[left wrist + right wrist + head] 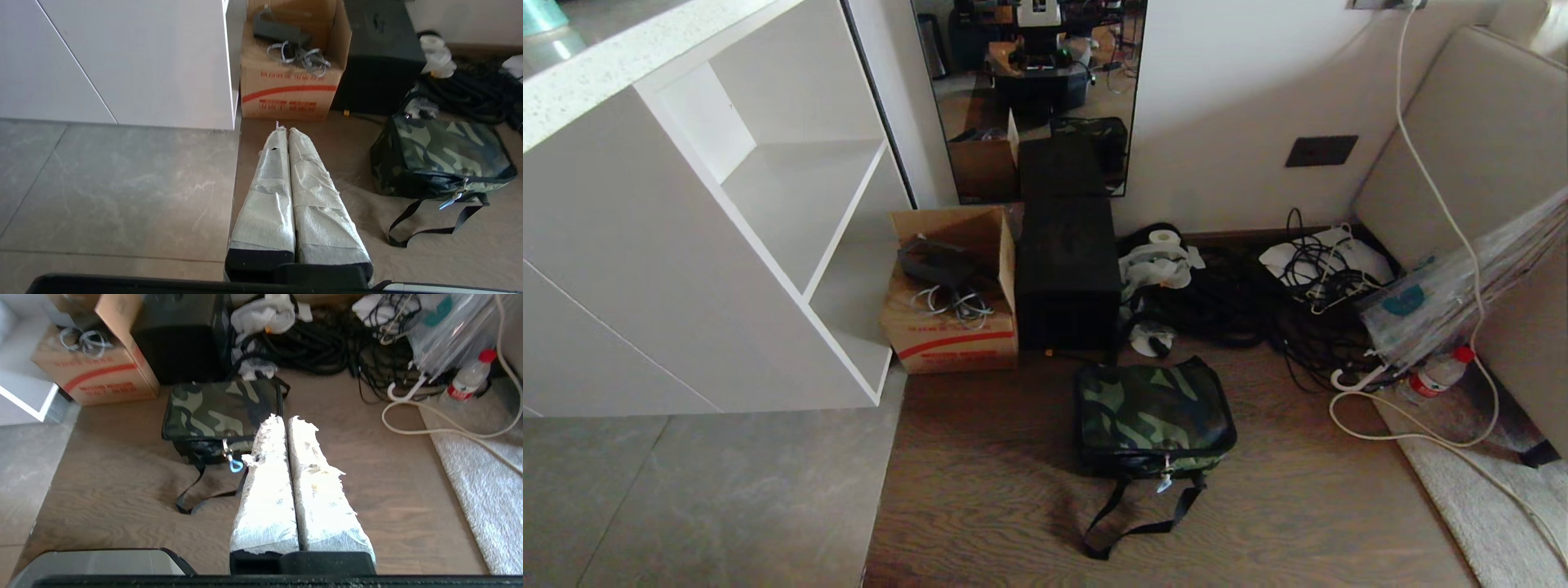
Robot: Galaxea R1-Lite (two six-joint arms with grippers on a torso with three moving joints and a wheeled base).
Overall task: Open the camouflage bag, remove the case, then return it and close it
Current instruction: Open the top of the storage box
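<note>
On the wooden floor (980,490) in the head view, the camouflage bag (1152,412) lies flat and zipped shut at about 6 o'clock from the tall black box (1067,273), near it but apart; its long axis runs across the view, its zipper side faces the robot, and its black strap (1131,523) loops out toward 6 o'clock. A brown cardboard box (952,314) stands at 9 o'clock of the black box, touching a white shelf unit (768,212); neither arm shows here. In the left wrist view, the left gripper (282,130) hangs above the floor with its wrapped fingers pressed together, holding nothing, the bag at 3 o'clock of them. In the right wrist view, the right gripper (284,419) likewise has its fingers closed on nothing, its tips over the bag's near corner, the pale blue zipper loop (234,467) just beside them.
</note>
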